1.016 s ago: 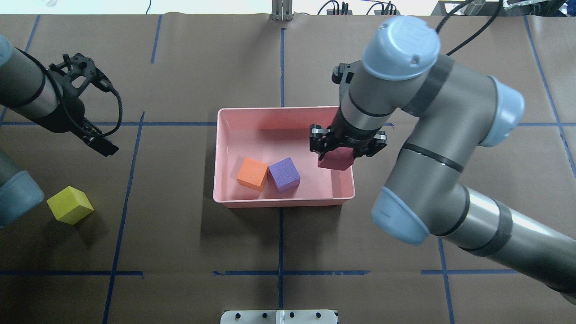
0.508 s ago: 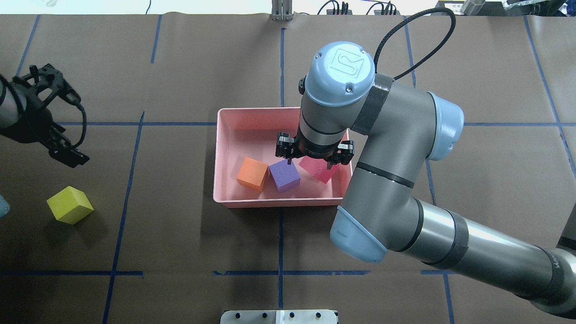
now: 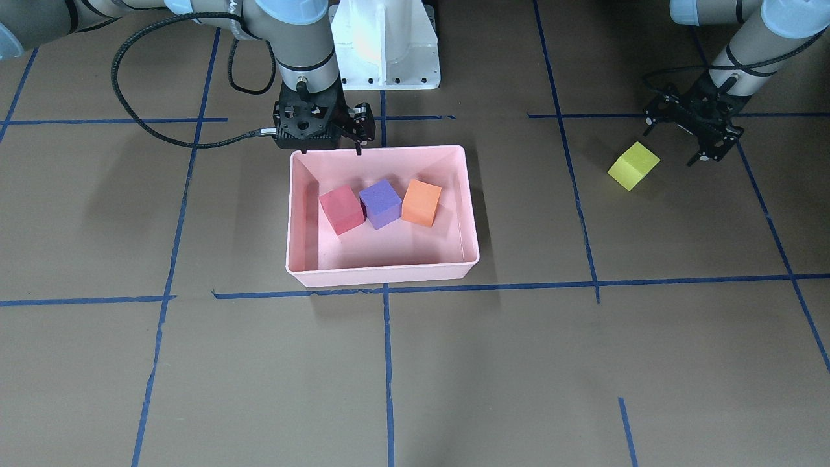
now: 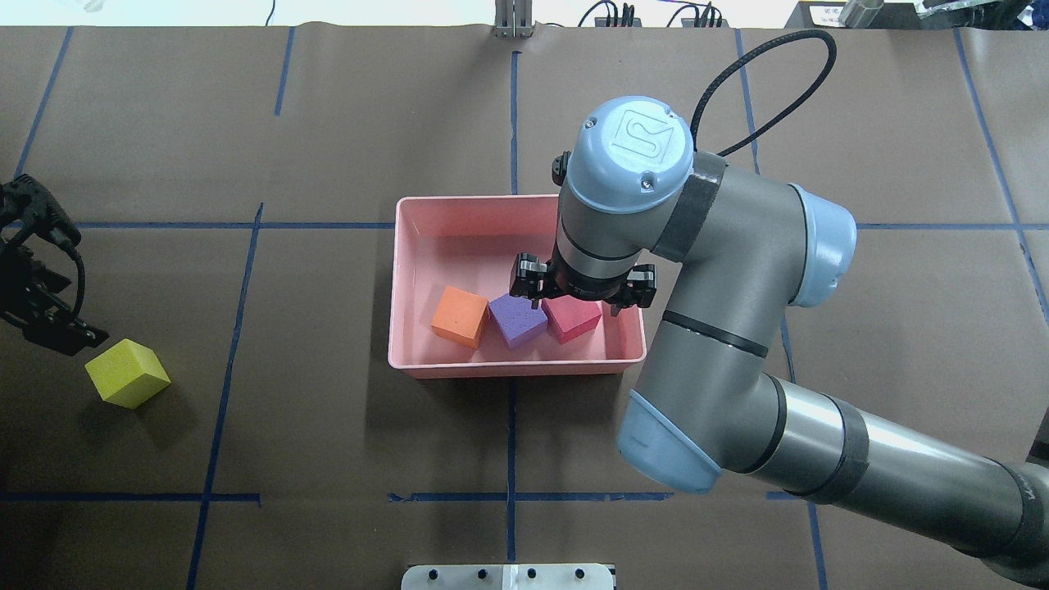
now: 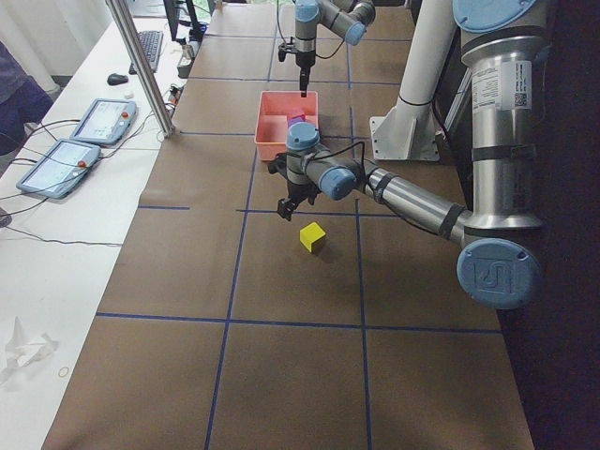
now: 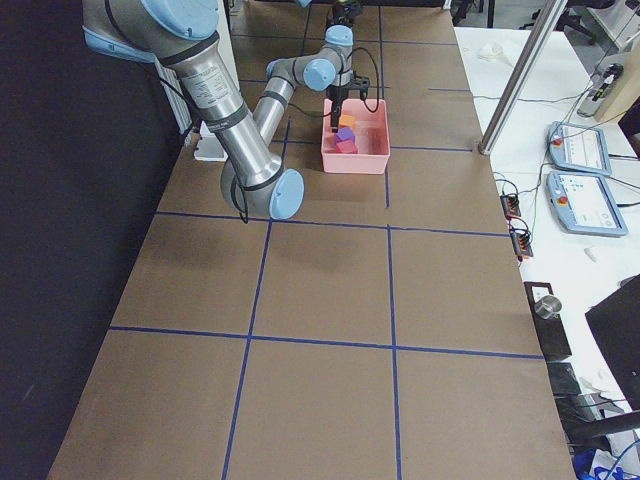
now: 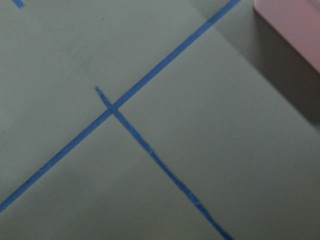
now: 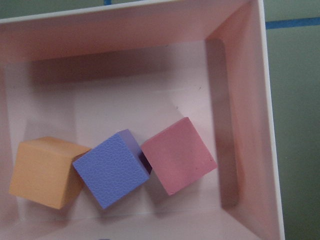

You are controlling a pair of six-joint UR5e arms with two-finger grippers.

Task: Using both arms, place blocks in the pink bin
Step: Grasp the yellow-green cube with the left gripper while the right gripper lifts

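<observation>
The pink bin [image 4: 410, 283] sits mid-table and holds the orange block [image 4: 460, 316], purple block [image 4: 518, 320] and red block [image 4: 571, 319] side by side. They also show in the front view: the bin [image 3: 382, 275], red [image 3: 342, 209], purple [image 3: 380, 203], orange [image 3: 421, 202]. My right gripper [image 4: 582, 293] hovers open and empty over the red block. Its wrist view looks down on the red block [image 8: 179, 156]. The yellow-green block [image 4: 127, 374] lies on the table at the left. My left gripper [image 3: 671, 146] is open and empty, just beside and above that block [image 3: 633, 165].
The white pedestal base [image 3: 386, 45] stands in front of the bin. Blue tape lines cross the brown table cover. A metal plate [image 4: 508, 576] sits at the near edge. A side bench with tablets [image 5: 84, 141] runs along the far side. A corner of the bin [image 7: 295, 25] shows in the left wrist view.
My right gripper carried the red block over the bin and opened. The red block now rests beside the purple one. My left gripper moved left and nearer to the yellow-green block.
</observation>
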